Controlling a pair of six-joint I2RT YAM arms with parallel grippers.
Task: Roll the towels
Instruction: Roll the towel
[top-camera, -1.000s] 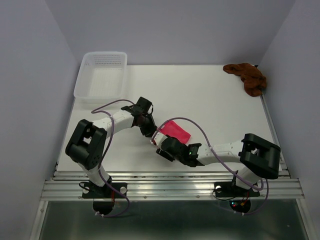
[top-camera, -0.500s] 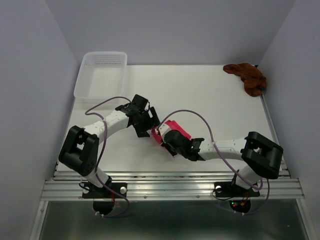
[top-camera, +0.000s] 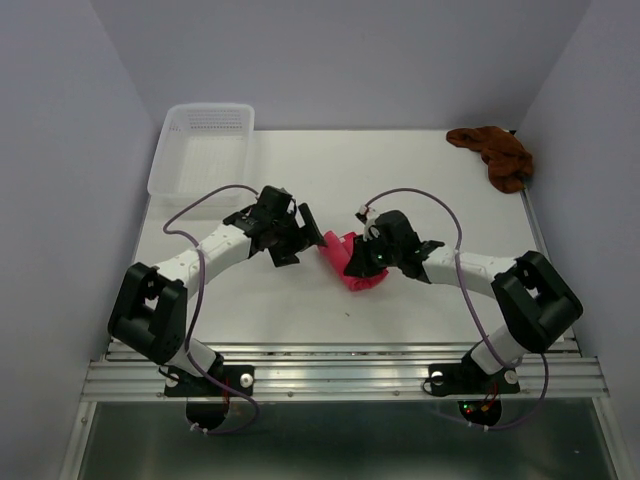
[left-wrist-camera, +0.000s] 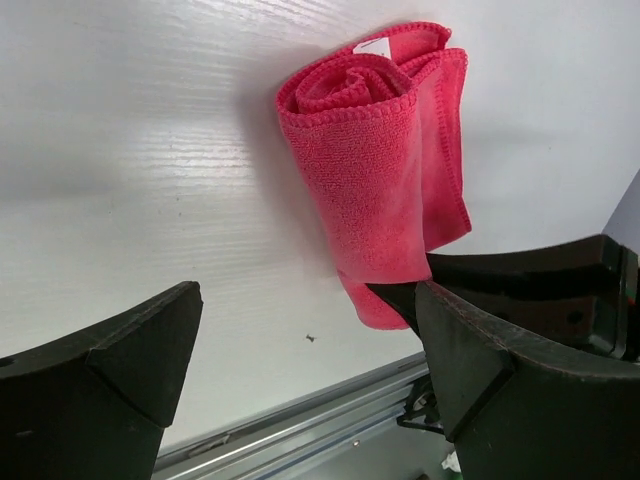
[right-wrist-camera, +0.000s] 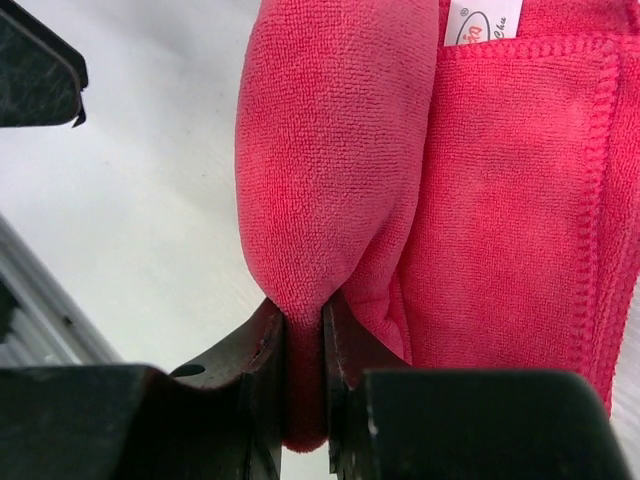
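Observation:
The pink-red towel (top-camera: 350, 268) lies mid-table, partly rolled; the left wrist view shows its coiled end (left-wrist-camera: 350, 85), with a white label beside it. My right gripper (top-camera: 364, 256) is shut on a fold at the roll's end, the cloth pinched between its fingers (right-wrist-camera: 302, 345). My left gripper (top-camera: 306, 236) hovers just left of the towel, open, nothing between its fingers (left-wrist-camera: 305, 300). The rust brown towel (top-camera: 497, 155) lies crumpled at the far right corner, away from both grippers.
A white perforated basket (top-camera: 202, 150) stands at the far left corner of the table. Metal rails (top-camera: 340, 375) run along the near edge. Grey walls close in on both sides. My right arm's cable (top-camera: 420, 197) arcs above the table.
The left gripper has opened and let go of the pink towel. The right gripper closed on the towel and turned, shifting slightly toward the far side, and the flat cloth is now rolled.

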